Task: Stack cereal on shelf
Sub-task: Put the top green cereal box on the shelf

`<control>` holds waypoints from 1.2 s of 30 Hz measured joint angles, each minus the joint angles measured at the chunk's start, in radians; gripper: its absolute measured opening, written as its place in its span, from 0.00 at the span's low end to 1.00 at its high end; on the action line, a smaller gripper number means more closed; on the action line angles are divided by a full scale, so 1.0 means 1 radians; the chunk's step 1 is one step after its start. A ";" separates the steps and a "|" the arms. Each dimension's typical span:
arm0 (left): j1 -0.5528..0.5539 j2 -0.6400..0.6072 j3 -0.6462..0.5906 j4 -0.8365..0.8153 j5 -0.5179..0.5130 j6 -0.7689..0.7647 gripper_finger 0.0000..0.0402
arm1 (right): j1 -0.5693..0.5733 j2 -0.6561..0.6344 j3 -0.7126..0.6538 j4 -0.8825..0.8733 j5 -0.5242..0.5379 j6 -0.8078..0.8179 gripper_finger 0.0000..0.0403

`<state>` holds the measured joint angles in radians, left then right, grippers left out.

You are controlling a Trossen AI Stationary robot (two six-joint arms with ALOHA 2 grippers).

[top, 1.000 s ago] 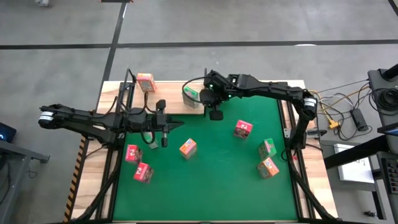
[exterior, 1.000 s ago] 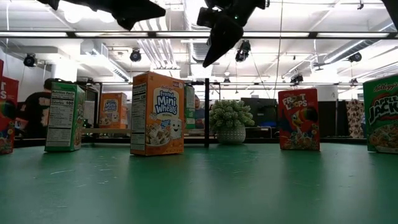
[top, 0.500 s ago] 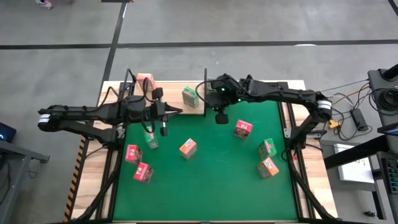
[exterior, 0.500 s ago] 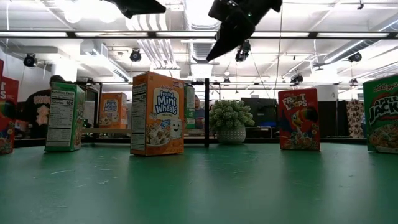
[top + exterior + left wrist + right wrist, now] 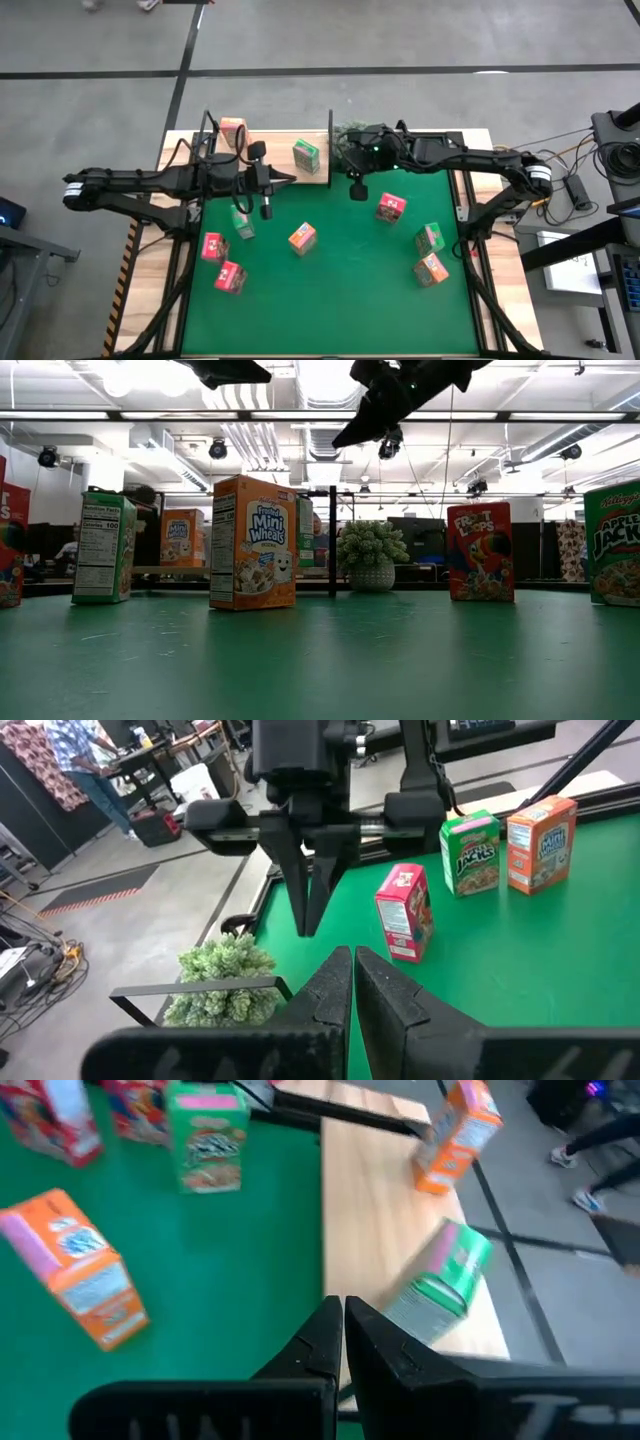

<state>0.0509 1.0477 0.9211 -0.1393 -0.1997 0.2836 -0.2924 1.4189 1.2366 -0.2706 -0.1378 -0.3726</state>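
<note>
Two cereal boxes stand on your shelf (image 5: 275, 165) already: an orange one (image 5: 232, 131) at its far corner and a green one (image 5: 307, 155) near the black upright. Seven more wait scattered on the green mat (image 5: 330, 270). Your left gripper (image 5: 266, 192) and right gripper (image 5: 357, 187) hang above the mat beside the shelf, both closed and empty, probably between placements.

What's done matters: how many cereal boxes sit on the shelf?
2: an orange box at the left end of the shelf, a green box near the right.
</note>
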 joint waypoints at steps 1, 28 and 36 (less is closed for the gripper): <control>0.000 -0.001 0.000 -0.002 0.000 0.000 0.00 | 0.000 0.001 0.000 -0.001 0.023 0.009 0.02; -0.002 -0.065 -0.106 -0.111 -0.001 -0.076 0.00 | -0.048 0.404 0.489 -0.340 0.117 -0.044 0.02; -0.002 -0.095 -0.155 -0.061 -0.001 -0.088 0.00 | -0.065 0.455 0.535 -0.381 0.141 -0.065 0.02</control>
<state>0.0494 0.9525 0.7662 -0.2001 -0.2005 0.1960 -0.3573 1.8744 1.7718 -0.6517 0.0036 -0.4377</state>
